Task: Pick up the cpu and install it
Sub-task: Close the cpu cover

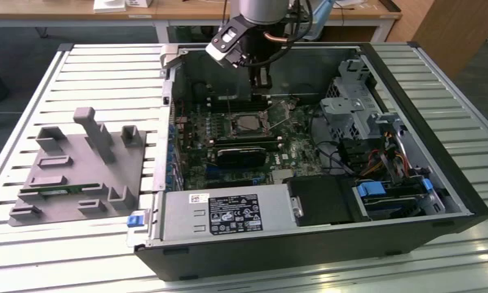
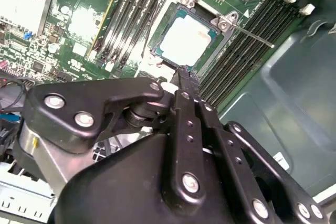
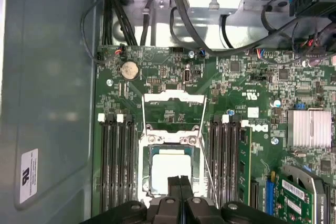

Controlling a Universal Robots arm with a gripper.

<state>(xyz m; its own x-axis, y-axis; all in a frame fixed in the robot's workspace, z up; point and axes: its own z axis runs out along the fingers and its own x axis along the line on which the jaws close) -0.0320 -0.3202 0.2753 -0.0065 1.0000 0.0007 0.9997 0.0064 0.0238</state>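
Observation:
The cpu [image 1: 248,124] lies flat in its socket on the green motherboard [image 1: 196,165] inside the open computer case. Its silver top shows in both wrist views [image 2: 186,38] [image 3: 169,170]. The socket's metal load plate [image 3: 173,106] stands hinged open beside it, and the thin lever [image 3: 207,166] is raised. My gripper [image 1: 262,91] hangs over the board just beyond the socket, toward the case's rear wall. In both wrist views its black fingers [image 2: 181,77] [image 3: 180,184] are pressed together with nothing between them, their tips just above the cpu's edge.
A grey fixture plate [image 1: 80,171] with upright posts lies on the slatted table at the exterior view's left, holding a green memory stick [image 1: 65,190]. In the case are a black card [image 1: 244,152], the power supply [image 1: 227,213], a drive cage [image 1: 350,107] and loose cables [image 1: 382,159].

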